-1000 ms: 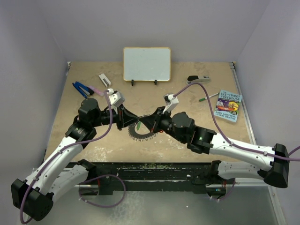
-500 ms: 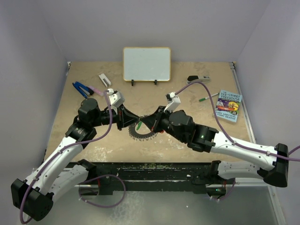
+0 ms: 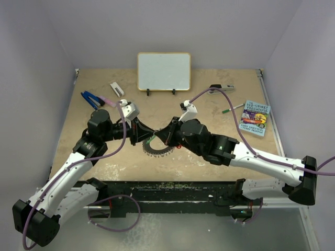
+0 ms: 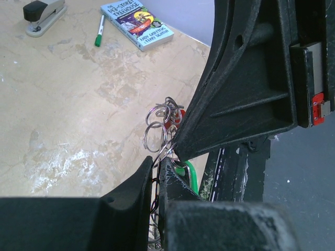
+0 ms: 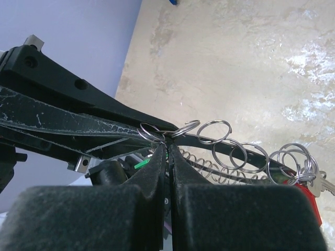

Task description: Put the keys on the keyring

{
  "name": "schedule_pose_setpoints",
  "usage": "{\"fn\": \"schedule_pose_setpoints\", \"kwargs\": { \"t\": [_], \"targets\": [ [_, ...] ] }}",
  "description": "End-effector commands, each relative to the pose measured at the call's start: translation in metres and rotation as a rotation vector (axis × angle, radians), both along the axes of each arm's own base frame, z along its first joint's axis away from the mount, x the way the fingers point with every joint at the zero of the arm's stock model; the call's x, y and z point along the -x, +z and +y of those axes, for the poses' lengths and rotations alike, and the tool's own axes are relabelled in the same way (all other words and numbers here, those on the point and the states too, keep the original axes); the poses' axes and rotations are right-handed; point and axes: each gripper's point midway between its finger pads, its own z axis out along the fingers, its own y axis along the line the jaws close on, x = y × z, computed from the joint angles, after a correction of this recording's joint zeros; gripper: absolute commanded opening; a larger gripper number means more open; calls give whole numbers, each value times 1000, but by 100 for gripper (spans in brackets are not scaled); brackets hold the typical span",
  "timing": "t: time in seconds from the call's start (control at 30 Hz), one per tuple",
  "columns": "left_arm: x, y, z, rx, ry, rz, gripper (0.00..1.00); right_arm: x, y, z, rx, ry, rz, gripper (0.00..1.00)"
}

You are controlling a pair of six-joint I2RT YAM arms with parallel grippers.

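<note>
With my left gripper (image 4: 158, 168) and right gripper (image 5: 166, 149) both pinched shut on the keyring (image 3: 157, 150) at mid-frame, the red key (image 5: 305, 184) seems already hung among its small rings, and the green key (image 4: 188, 172) apparently not yet threaded.

Soft, even light, faint shadows; left claw (image 4: 157, 168) and right claw (image 5: 166, 149) blur close up

A beige, mottled tabletop (image 3: 157, 107) is enclosed on three sides by plain pale lilac walls (image 3: 167, 26). It is evenly lit. A dark rail (image 3: 172, 188) is seen along its near edge.
</note>
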Motion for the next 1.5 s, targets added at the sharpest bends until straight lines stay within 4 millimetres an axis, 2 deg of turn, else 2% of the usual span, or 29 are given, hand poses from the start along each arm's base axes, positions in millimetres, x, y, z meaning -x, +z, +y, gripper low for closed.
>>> {"fn": "schedule_pose_setpoints", "kwargs": {
  "t": [0.0, 0.2, 0.47, 0.77, 0.8, 0.93, 1.03, 1.23, 1.4, 1.47],
  "targets": [
    [7, 46, -3, 69, -49, -170, 4, 0, -9, -5, 31, -33, 51, 0],
    [8, 47, -4, 75, -59, -165, 4, -1, -19, -8, 60, -49, 76, 0],
    [14, 52, -5, 90, -88, -182, 4, 3, -43, 13, 131, 12, 148, 0],
    [15, 54, -5, 96, -90, -193, 4, 7, -43, 5, 123, -2, 168, 0],
    [14, 53, -4, 95, -86, -188, 4, 7, -41, 5, 120, -2, 165, 2],
    [14, 48, -4, 84, -83, -172, 4, 9, -27, -1, 115, 25, 122, 24],
    [14, 45, -4, 79, -86, -156, 4, 9, -16, -14, 138, 21, 69, 31],
    [12, 43, -6, 79, -88, -138, 4, 15, 24, -35, 102, 65, -79, 31],
    [10, 37, -8, 66, -92, -92, 4, 23, 56, -40, 19, 122, -232, 31],
    [10, 36, -9, 68, -97, -72, 4, 23, 62, -39, 12, 140, -292, 31]
  ]
}}
